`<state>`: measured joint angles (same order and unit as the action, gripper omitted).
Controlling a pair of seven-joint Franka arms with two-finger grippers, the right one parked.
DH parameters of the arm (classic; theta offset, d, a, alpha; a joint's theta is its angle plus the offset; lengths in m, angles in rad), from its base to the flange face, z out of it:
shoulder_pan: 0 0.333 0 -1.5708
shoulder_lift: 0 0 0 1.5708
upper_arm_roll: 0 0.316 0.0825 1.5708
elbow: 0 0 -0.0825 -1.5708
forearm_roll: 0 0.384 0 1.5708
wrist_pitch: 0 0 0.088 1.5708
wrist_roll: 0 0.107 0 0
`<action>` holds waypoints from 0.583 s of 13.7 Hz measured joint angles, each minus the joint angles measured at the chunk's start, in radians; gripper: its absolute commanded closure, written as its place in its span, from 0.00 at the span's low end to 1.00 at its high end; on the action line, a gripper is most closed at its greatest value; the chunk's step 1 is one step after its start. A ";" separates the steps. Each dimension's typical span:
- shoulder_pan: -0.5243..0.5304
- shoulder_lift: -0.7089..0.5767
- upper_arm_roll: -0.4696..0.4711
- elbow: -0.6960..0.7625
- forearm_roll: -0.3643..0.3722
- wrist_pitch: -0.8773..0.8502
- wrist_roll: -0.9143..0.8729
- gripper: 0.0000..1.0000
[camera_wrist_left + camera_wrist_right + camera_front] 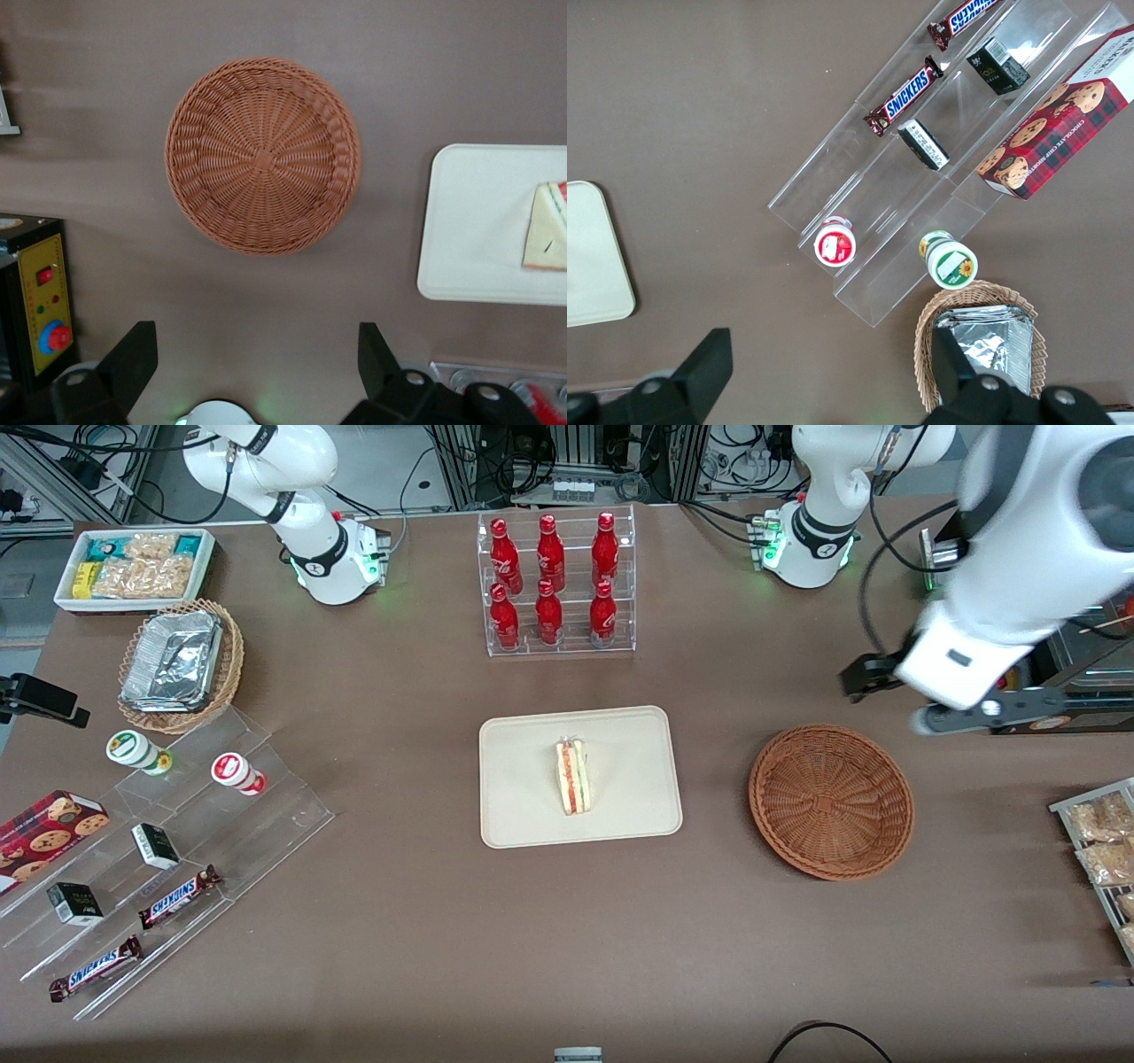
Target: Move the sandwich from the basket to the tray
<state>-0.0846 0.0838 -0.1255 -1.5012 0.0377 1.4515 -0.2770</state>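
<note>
The sandwich point(574, 777), a white bread wedge with its orange-red and green filling showing, lies on the cream tray point(523, 797) in the middle of the table. The round reddish-brown wicker basket point(831, 802) stands beside the tray, toward the working arm's end, with nothing in it. My left gripper point(873, 677) hangs high over the table, farther from the front camera than the basket. In the left wrist view the gripper point(257, 345) is open and holds nothing, with the basket point(263, 156), the tray point(474, 221) and the sandwich point(547, 228) below it.
A clear rack of red bottles point(556, 584) stands farther back than the tray. Toward the parked arm's end are a stepped acrylic display point(177, 841) with candy bars, a tan basket of foil trays point(182, 664) and a white snack box point(133, 567). Snack packets point(1103, 841) lie near the working arm.
</note>
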 measured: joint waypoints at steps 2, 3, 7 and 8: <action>0.067 -0.029 0.001 -0.023 -0.015 0.000 0.100 0.00; 0.090 -0.041 0.002 -0.030 -0.016 0.000 0.136 0.00; 0.149 -0.063 0.007 -0.040 -0.018 0.005 0.265 0.00; 0.145 -0.061 0.007 -0.039 -0.018 0.010 0.269 0.00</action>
<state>0.0607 0.0231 -0.1182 -1.5398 0.0196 1.4614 -0.0077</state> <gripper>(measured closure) 0.000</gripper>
